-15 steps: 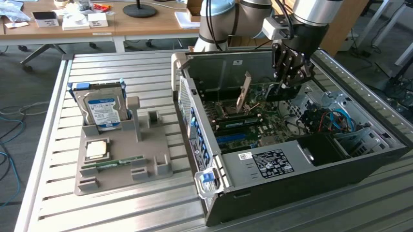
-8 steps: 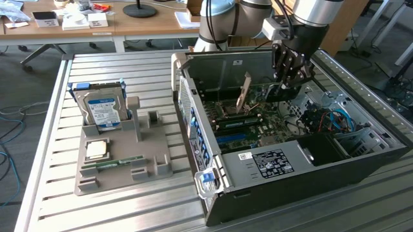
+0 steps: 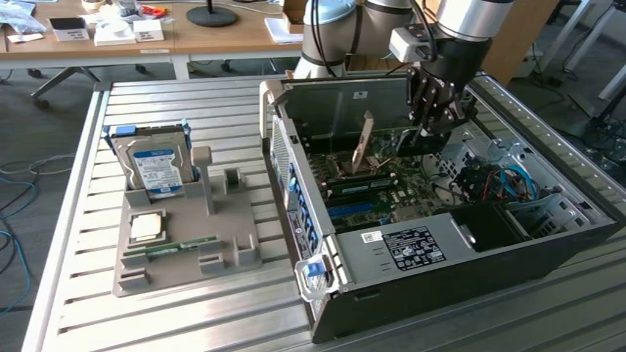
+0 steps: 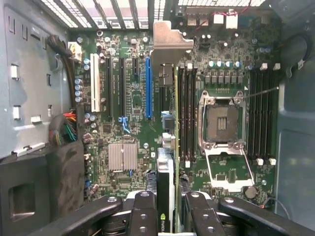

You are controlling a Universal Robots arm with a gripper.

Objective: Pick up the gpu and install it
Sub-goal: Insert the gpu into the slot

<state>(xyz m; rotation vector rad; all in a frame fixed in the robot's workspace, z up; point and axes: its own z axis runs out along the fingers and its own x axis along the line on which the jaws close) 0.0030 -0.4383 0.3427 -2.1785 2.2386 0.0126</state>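
- Grip: my end effector (image 4: pixel 170 217) is closed partway, its fingers (image 4: pixel 142 214) clamped on the gpu (image 4: pixel 166 172), which I hold edge-on near its fan end.
- Position: I hang inside the open computer case (image 3: pixel 470 271), above the motherboard (image 4: pixel 133 132).
- Card location: the gpu stands on edge over the board and runs parallel to the expansion slots. Its silver bracket (image 4: pixel 170 42) points toward the slotted rear wall. The card lies just beside the blue slot (image 4: pixel 148 88), between that slot and the memory slots (image 4: pixel 186 113).
- Done: pick-up is complete; the card is inside the case and lined up with the slot rows.
- Left: in my judgement, seating the card remains. I cannot tell whether its lower edge has entered a slot, because the card body hides that edge.
- Nearby parts: a bare processor socket (image 4: pixel 220 120) lies beyond the memory slots. A small heatsink (image 4: pixel 122 156) and a cable bundle (image 4: pixel 66 130) sit on the far side of the blue slot, apart from the card.
- Obstructions: I see nothing lying between card and board. The memory slots are the closest neighbour.
- Worktop (image 3: pixel 176 110): a grey parts holder (image 3: pixel 220 257) sits well apart from the case, carrying a hard drive (image 3: pixel 157 165), a processor chip (image 3: pixel 146 226) and a RAM strip (image 3: pixel 181 248).
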